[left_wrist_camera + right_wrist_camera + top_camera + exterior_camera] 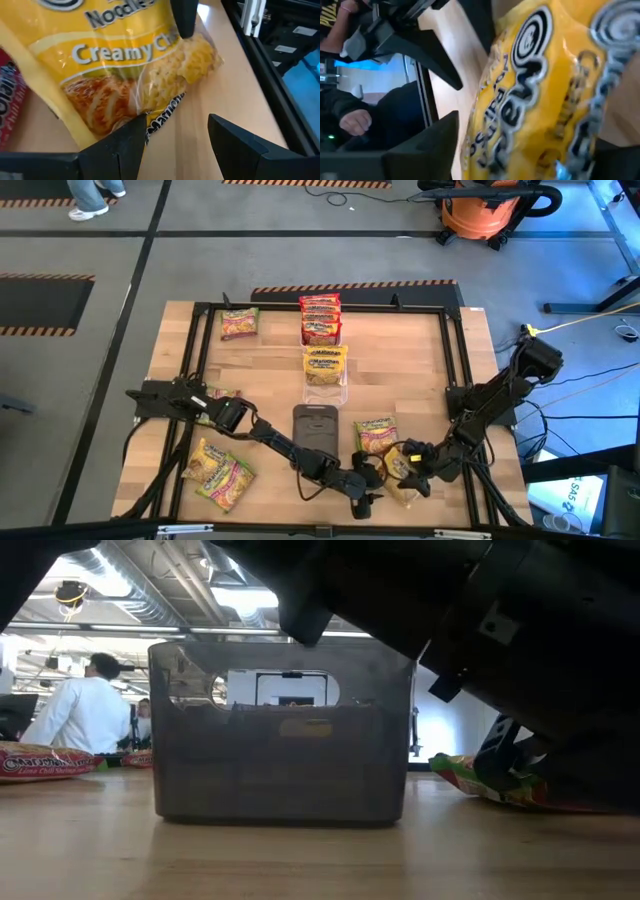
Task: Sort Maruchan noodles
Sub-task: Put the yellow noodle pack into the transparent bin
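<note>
Overhead, you have a wooden table (pixel 400 370) bounded by a black frame (pixel 455 360), and both arms crowd its 6 o'clock edge.

Your left gripper (pixel 366 485) sits at about 6 o'clock, fingers spread with nothing between them; in its wrist view one fingertip touches the corner of a yellow Creamy Chicken packet (pixel 135 75), with bare wood and the frame rail just beside it.

Your right gripper (pixel 412 470) is at about 5 o'clock, right on that yellow packet; its wrist view shows the packet (pixel 540 95) close by its fingers, but the grip is not yet closed. A green-and-pink packet (pixel 375 434) lies just beside both grippers. Little free room remains there.

Open wood lies through the middle and along the 3 o'clock side.

Containers run down the centre line. At 12 o'clock a clear tray (pixel 321 332) holds a stack of red-orange packets (pixel 320 313). Just below it a second clear tray (pixel 326 392) holds yellow packets (pixel 325 365). Nearer 6 o'clock stands a dark tray (pixel 316 430); the low view shows its smoky wall (pixel 280 740), and its contents cannot be made out.

Loose packets: one green-and-pink at 11 o'clock (pixel 240 323), another under the left arm at 9 o'clock (pixel 215 405), and a yellow and green-and-pink pair at 7 o'clock (pixel 220 472).

A person in white (pixel 80 715) stands in the room beyond.
</note>
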Robot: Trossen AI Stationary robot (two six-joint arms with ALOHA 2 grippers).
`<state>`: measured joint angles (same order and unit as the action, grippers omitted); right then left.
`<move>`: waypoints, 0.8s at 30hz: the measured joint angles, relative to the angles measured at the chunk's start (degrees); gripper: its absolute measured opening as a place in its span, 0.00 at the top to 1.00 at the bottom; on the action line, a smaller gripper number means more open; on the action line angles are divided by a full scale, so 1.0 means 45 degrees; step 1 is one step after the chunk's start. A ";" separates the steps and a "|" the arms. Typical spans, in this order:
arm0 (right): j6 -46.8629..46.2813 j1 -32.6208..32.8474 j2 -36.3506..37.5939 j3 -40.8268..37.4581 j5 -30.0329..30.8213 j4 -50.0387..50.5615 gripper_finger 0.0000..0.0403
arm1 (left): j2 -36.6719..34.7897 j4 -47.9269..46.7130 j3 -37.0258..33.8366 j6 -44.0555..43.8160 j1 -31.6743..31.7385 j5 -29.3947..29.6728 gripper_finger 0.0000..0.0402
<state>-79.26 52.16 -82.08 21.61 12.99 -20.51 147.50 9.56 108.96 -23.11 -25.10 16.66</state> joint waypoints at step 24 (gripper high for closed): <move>0.5199 -0.0215 0.0029 0.6156 0.1990 0.9635 0.74 | -0.4521 -0.6099 -0.0786 0.1169 -0.1986 -0.0810 0.48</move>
<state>-55.87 51.20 -81.95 49.31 21.95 22.85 127.15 -17.88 105.42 -17.84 -34.03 13.02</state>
